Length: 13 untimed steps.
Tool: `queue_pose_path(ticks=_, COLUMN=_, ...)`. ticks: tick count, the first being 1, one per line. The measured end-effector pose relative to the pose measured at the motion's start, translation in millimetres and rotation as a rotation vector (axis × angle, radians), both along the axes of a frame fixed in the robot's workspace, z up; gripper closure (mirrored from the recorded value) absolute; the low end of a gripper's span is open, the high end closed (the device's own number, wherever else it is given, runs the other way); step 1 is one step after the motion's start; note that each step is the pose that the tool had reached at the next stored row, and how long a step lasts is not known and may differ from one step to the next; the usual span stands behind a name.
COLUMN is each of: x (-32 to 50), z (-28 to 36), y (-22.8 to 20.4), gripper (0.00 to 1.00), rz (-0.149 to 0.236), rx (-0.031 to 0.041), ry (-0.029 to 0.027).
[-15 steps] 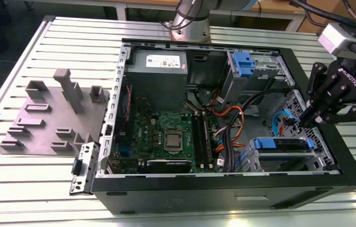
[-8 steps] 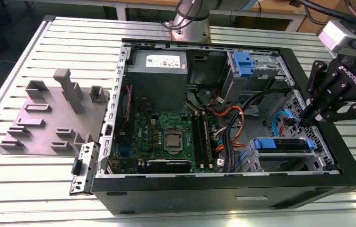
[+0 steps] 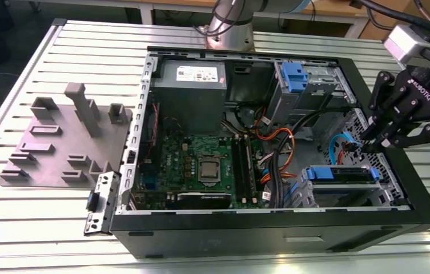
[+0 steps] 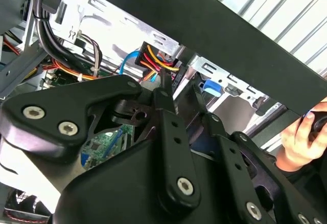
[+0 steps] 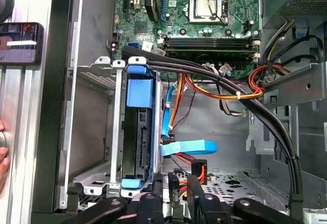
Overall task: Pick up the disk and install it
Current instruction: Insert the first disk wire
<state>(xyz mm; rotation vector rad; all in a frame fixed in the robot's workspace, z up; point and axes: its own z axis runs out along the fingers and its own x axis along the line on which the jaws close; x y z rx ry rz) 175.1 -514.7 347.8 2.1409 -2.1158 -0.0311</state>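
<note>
The disk sits inside the metal drive cage at the lower right corner of the open computer case. In the first wrist view the disk shows edge-on with its blue carrier rails and blue handle. My gripper hangs just over the case's edge on the exterior view's right, a little above and beside the disk. My gripper is partly open, its tips close to the disk's end and to a black connector with red and orange wires. I see nothing held.
A blue flat cable and a thick black cable bundle run past the cage. The motherboard, the grey power supply and an upper bay with a blue latch fill the case. A grey fixture lies outside. A person's hand rests nearby.
</note>
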Motion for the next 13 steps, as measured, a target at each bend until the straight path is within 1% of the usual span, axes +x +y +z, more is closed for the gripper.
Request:
queue_pose_path(ticks=5, x=0.4, z=-5.5, y=0.2, gripper=0.67, rz=0.007, rx=-0.0001, ry=0.0)
queue_pose_path(ticks=7, x=0.4, z=-6.8, y=0.2, gripper=0.67, rz=0.008, rx=-0.0023, ry=-0.0001)
queue_pose_path(ticks=9, x=0.4, z=-7.3, y=0.2, gripper=0.67, rz=0.009, rx=-0.0091, ry=0.0)
queue_pose_path(ticks=11, x=0.4, z=-7.4, y=0.2, gripper=0.69, rz=0.009, rx=-0.0184, ry=0.0001)
queue_pose_path(ticks=13, x=0.4, z=-7.4, y=0.2, gripper=0.82, rz=0.009, rx=-0.0272, ry=0.0001)
